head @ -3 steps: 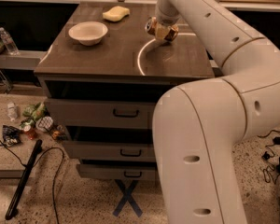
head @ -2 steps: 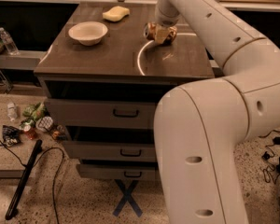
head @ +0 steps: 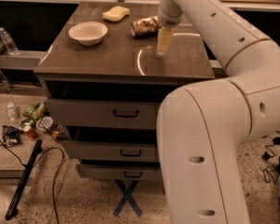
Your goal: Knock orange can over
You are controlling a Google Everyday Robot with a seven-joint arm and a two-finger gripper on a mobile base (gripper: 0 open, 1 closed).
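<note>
The orange can lies on its side on the dark tabletop, toward the back, with its silver end facing left. My gripper hangs from the white arm just right of and in front of the can. It points down at the tabletop, is apart from the can, and holds nothing that I can see.
A white bowl stands left of the can and a yellow sponge lies behind it. The table has drawers below. Litter, a black pole and cables lie on the floor at left. A water bottle stands on a side shelf.
The can already lay on its side at my gripper before; now it lies farther to the left. My gripper has opened wider but barely moved.
</note>
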